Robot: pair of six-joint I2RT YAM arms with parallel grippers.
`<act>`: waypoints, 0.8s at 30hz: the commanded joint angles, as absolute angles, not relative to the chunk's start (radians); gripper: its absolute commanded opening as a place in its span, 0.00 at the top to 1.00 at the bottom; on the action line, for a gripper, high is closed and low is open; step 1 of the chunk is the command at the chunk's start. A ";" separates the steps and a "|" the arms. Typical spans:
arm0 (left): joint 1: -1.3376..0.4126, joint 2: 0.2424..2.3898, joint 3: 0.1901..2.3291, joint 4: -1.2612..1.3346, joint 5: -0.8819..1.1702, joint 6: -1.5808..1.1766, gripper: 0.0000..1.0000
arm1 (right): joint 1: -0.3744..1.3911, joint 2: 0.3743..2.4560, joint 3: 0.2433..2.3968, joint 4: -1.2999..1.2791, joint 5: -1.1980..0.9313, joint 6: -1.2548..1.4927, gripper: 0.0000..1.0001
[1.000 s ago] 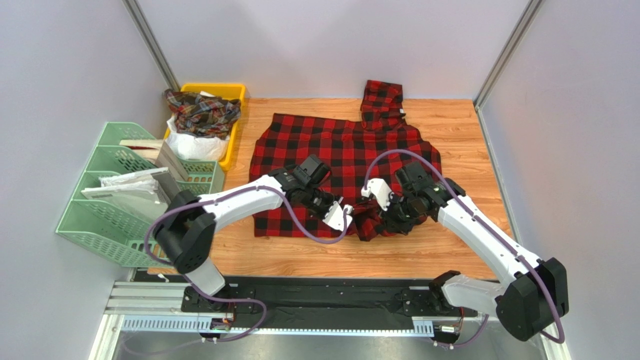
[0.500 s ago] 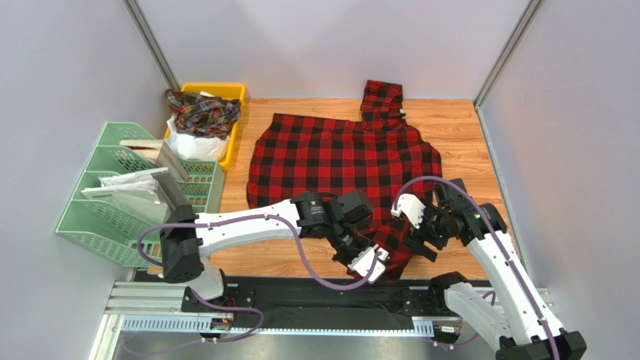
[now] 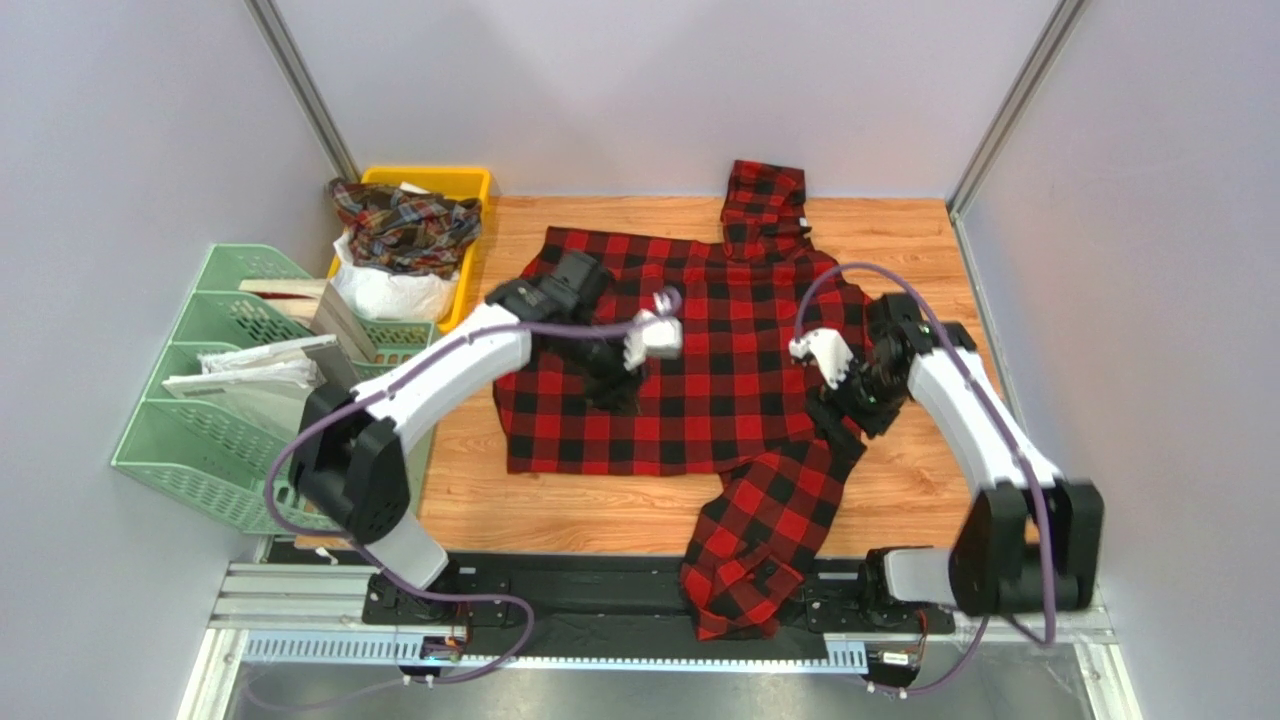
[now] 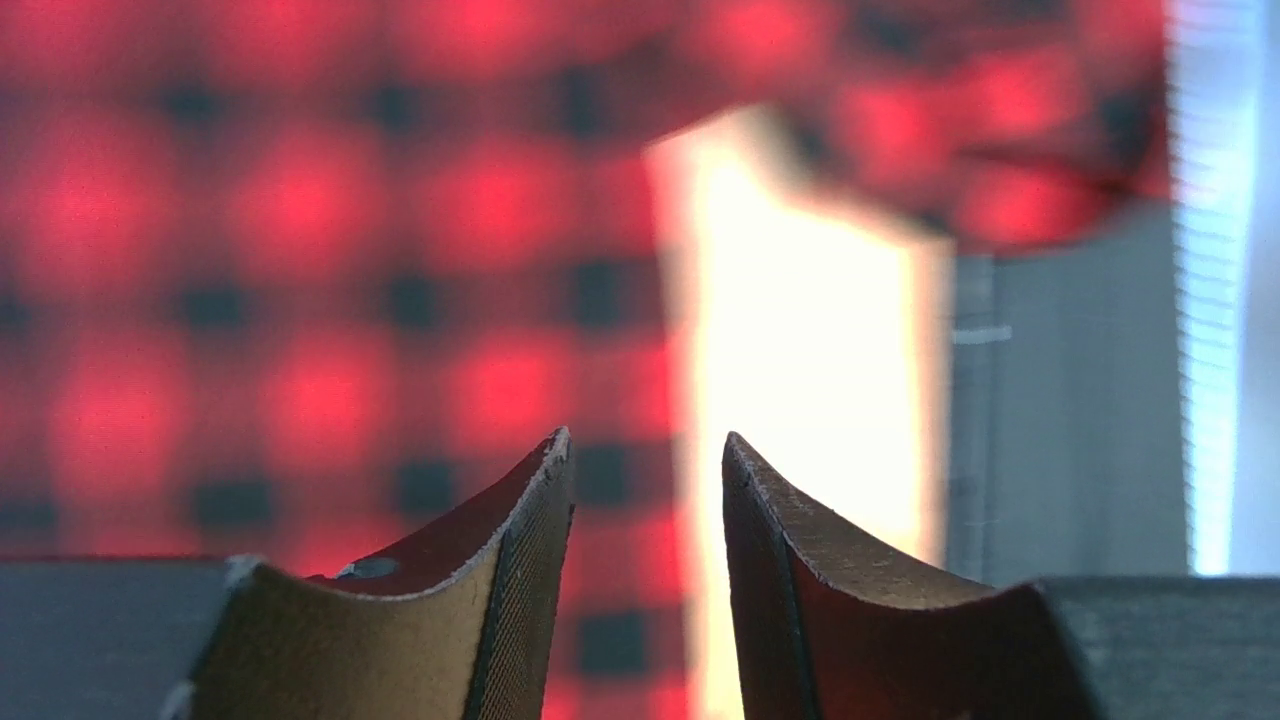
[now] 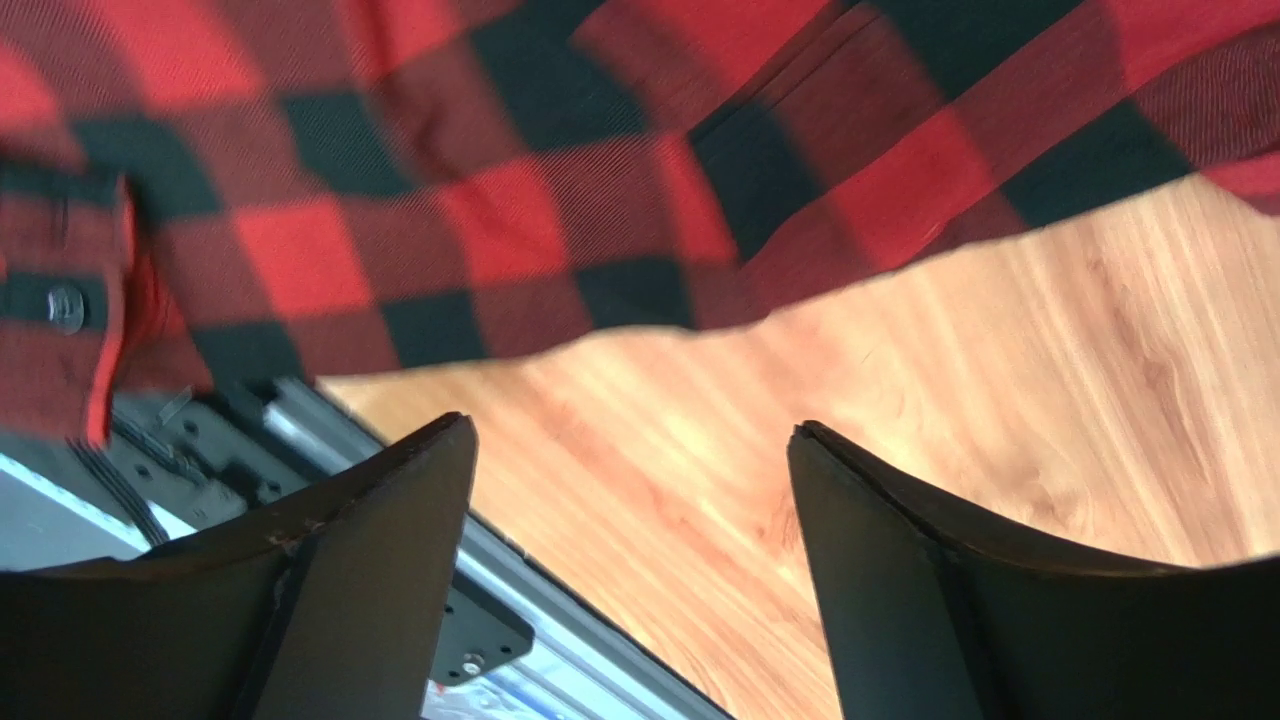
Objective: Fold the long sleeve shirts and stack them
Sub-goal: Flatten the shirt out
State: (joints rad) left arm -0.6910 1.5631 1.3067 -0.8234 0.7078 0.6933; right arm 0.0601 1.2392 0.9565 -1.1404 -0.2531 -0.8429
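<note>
A red-and-black checked long sleeve shirt [image 3: 684, 353] lies spread flat on the wooden table [image 3: 601, 510]. One sleeve [image 3: 759, 548] runs forward from its lower right corner and drapes over the front rail. The other sleeve [image 3: 763, 195] lies bunched at the back. My left gripper [image 3: 661, 318] hovers over the shirt's middle, open, with nothing between its fingers [image 4: 643, 443]. My right gripper [image 3: 845, 408] is at the shirt's right edge, above where the front sleeve starts. It stands wide open and empty [image 5: 631, 428], with the sleeve [image 5: 496, 195] and bare wood beyond it.
A yellow bin [image 3: 469, 188] at the back left holds another plaid shirt [image 3: 403, 222] on something white. A green file rack [image 3: 226, 398] with papers stands at the left edge. The metal rail [image 3: 601, 600] runs along the front. Grey walls close in the sides.
Both grippers were shut on the sleeve, drew it toward the front edge, then opened and let go. Both arms have swung back over the shirt, and the sleeve now lies stretched forward.
</note>
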 commanded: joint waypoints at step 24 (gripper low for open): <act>-0.432 1.841 1.167 -1.040 0.167 0.707 0.47 | 0.140 1.710 1.041 -1.214 -0.116 -0.837 0.32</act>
State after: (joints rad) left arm -0.3813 1.8778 1.2461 -0.9493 0.1997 0.6659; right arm 0.1265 1.7466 1.0485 -1.0340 -0.0330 -0.7582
